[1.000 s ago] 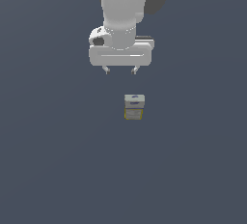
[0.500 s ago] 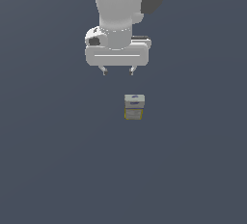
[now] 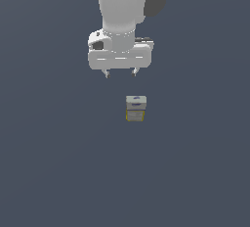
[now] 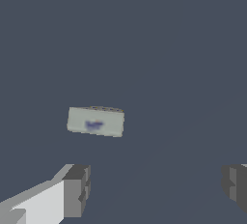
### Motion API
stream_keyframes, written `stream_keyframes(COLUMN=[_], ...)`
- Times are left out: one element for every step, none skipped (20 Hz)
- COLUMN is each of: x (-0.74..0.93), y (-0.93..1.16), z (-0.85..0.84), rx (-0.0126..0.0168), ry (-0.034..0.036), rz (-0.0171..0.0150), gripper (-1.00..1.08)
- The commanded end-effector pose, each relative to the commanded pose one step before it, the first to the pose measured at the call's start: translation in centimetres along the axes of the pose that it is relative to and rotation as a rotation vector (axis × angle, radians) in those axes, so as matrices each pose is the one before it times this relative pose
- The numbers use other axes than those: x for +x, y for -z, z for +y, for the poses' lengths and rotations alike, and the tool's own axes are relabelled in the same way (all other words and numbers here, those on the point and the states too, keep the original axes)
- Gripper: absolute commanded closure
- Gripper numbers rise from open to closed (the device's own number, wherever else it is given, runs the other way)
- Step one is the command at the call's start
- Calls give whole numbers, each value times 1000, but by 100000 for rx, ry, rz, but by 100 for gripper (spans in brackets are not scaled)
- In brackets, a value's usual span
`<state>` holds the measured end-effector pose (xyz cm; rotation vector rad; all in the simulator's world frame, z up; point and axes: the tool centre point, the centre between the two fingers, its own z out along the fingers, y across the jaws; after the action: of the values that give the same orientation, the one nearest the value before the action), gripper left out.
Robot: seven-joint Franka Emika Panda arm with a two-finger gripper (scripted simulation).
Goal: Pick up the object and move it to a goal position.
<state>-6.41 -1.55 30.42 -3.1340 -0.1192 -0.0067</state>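
The object, a small grey-white carton [image 3: 135, 109] with yellow edges and a blue mark on top, stands on the dark grey floor in the middle of the exterior view. It also shows in the wrist view [image 4: 95, 121] as a pale rectangle with a blue smudge. My gripper [image 3: 120, 74] hangs above and behind the carton, slightly toward the exterior view's left. It is open and empty, with its two fingertips [image 4: 77, 191] spread far apart. The carton does not lie between the fingers.
A plain dark grey surface [image 3: 58, 162] surrounds the carton on every side. No other object shows in either view.
The gripper has drifted slightly toward the exterior view's left and down, toward the carton. Its fingers stay open. The carton has not moved.
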Motion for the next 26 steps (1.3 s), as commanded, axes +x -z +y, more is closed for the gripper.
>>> stream_keyframes(x=[62, 33, 37, 40, 44, 49, 54, 57, 60, 62, 64, 66, 68, 71, 73, 75, 77, 79, 81, 83, 85, 87, 90, 91, 93, 96], y=[-309, -143, -153, -164, -174, -184, -194, -200, -200, -200, -200, -200, -200, -199, -199, -199, -199, -199, -199, -199, -198, -198, -198, -198, -198, -198], z=[-187, -83, -89, -95, -101, -105, -111, -113, -112, -111, -110, -109, -108, -107, -106, -104, -103, -102, -101, -99, -98, -96, -95, -93, -91, -90], rx=[-77, -34, -36, -37, -38, -38, -38, -38, -36, -33, -31, -29, -27, -25, -23, -21, -19, -17, -16, -14, -12, -10, -9, -7, -5, -4], ry=[4272, 2019, 2162, 2306, 2452, 2595, 2740, 2827, 2831, 2832, 2832, 2833, 2833, 2834, 2834, 2834, 2834, 2834, 2835, 2835, 2836, 2835, 2837, 2836, 2837, 2838], rz=[-40, -14, -15, -16, -18, -19, -21, -22, -22, -22, -22, -22, -22, -22, -22, -21, -21, -21, -20, -19, -19, -18, -17, -16, -15, -14], gripper=[-92, -92, -92, -92, -92, -92, -92, -92, -92, -92, -92, -92, -92, -92, -92, -92, -92, -92, -92, -92, -92, -92, -92, -92, -92, -92])
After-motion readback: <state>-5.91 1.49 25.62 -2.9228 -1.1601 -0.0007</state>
